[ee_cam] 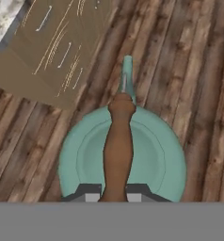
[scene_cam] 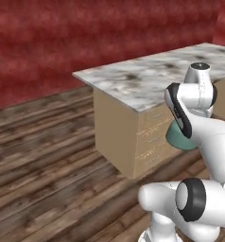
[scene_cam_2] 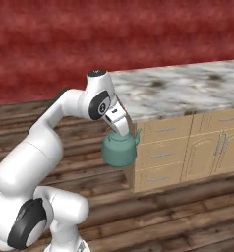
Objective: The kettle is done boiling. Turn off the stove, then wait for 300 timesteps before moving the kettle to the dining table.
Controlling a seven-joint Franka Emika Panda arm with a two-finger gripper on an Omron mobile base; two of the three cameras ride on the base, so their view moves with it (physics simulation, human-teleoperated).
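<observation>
Since the squat teal-green kettle (scene_cam_2: 119, 151) must travel, the two-finger gripper (ee_cam: 115, 194) clamps its brown handle (ee_cam: 118, 146). It hangs over wood floor (ee_cam: 189, 70), probably just beside the marble-topped cabinet (scene_cam_2: 188, 93)

Squat rounded teal-green kettle (scene_cam_2: 119, 150) with short spout and brown top handle (ee_cam: 117, 150) hangs upright above the wooden floor, clear of it, just beside the corner of the long marble-topped, tan-wood-sided dining table (scene_cam_2: 188, 91), below its top.

Plank floor (scene_cam: 43, 156) of dark wood; red wall (scene_cam: 62, 33) behind; tan drawers (scene_cam_2: 160, 155) and doors (scene_cam_2: 215, 150).
</observation>
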